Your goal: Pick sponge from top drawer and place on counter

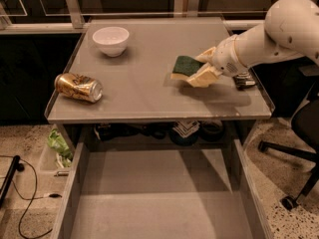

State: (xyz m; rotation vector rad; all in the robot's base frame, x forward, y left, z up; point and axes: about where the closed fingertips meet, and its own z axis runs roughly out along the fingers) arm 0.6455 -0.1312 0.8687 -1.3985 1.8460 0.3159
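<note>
The sponge (185, 66), dark green on top with pale yellow foam below, is held in my gripper (197, 68) just above the counter (144, 91), right of its middle. The gripper's cream fingers (203, 76) are shut on the sponge's right end. My white arm reaches in from the upper right. The top drawer (154, 198) stands pulled open below the counter's front edge, its grey bottom bare.
A white bowl (110, 40) stands at the counter's back left. A gold can (79, 87) lies on its side near the front left edge. A dark flat object (245, 79) lies at the right edge. An office chair base (294, 163) stands at right.
</note>
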